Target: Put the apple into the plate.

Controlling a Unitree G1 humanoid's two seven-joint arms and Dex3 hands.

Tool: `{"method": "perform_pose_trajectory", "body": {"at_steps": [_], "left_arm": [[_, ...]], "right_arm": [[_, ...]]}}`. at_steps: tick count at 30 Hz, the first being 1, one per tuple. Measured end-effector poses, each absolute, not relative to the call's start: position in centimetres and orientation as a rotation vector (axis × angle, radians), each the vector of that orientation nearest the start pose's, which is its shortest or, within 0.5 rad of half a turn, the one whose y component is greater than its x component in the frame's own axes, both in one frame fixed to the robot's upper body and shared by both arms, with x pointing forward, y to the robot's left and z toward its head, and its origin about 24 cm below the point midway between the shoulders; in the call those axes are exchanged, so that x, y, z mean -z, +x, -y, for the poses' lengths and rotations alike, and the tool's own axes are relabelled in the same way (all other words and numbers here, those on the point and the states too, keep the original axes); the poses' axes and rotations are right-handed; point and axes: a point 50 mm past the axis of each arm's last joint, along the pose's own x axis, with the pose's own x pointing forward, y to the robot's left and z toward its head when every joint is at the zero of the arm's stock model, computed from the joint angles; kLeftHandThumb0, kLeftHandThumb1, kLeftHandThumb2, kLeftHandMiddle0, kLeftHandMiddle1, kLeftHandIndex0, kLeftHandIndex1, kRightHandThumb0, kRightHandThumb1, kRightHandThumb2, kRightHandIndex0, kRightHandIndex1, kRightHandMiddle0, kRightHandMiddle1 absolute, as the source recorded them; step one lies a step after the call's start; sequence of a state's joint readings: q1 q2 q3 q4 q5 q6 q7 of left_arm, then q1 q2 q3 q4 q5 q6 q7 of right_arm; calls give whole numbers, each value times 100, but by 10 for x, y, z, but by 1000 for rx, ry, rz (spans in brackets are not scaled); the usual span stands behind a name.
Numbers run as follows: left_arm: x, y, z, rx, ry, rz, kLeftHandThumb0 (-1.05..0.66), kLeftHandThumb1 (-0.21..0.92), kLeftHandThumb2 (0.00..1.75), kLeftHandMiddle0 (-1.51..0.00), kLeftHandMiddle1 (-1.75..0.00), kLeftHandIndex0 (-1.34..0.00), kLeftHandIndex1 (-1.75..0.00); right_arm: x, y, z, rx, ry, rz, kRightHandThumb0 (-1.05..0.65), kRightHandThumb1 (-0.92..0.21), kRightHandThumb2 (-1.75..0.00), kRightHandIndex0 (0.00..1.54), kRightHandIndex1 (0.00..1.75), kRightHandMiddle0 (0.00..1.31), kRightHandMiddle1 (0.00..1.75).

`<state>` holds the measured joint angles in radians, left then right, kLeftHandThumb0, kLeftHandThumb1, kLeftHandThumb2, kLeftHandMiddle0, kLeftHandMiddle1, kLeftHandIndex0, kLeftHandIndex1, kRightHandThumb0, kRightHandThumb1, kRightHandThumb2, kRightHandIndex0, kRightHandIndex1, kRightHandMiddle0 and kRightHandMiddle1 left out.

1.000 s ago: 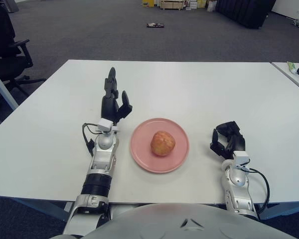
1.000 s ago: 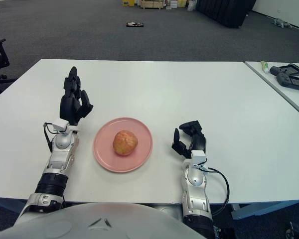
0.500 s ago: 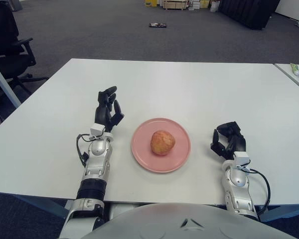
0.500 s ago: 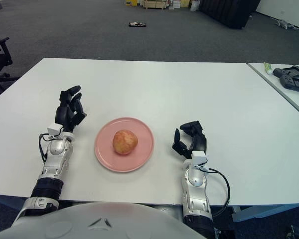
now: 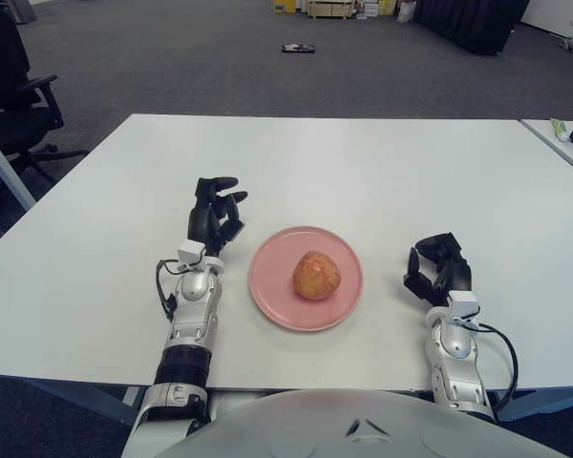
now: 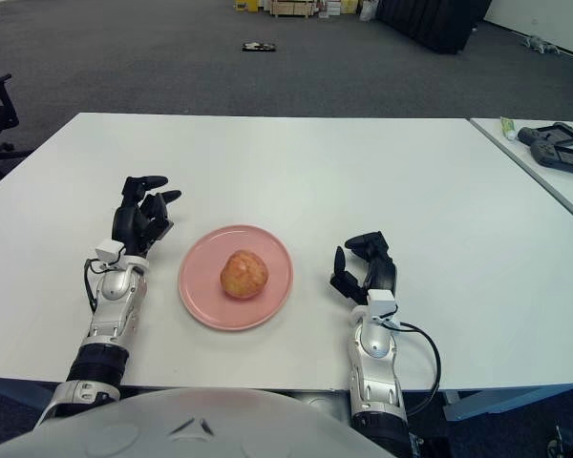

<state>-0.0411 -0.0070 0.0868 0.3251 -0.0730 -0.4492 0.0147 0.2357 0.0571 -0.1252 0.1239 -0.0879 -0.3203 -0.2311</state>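
A yellow-red apple (image 5: 316, 275) sits in the middle of the pink plate (image 5: 275, 301) on the white table. My left hand (image 5: 215, 212) shows just left of the plate, fingers curled over and holding nothing. My right hand (image 5: 435, 268) shows to the right of the plate, fingers curled, with nothing in them. Neither hand touches the apple or the plate.
The white table (image 5: 363, 172) stretches far behind the plate. A second table with a green tube and a black device (image 6: 552, 143) stands at the right. An office chair (image 5: 14, 86) is at the far left, beyond the table.
My left hand has drawn back from its raised, stretched pose and curled its fingers down beside the plate. The apple has shifted slightly on the plate. The right hand has not moved.
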Motion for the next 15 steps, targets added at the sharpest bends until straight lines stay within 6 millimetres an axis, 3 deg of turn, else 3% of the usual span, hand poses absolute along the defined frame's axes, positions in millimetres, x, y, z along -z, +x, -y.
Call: {"method": "perform_pose_trajectory", "body": {"at_steps": [15], "left_arm": [[-11, 244, -174, -145, -67, 127, -37, 76, 76, -73, -112, -29, -175]], "right_arm": [[7, 189, 191, 420, -63, -35, -40, -57, -100, 62, 146, 41, 175]]}}
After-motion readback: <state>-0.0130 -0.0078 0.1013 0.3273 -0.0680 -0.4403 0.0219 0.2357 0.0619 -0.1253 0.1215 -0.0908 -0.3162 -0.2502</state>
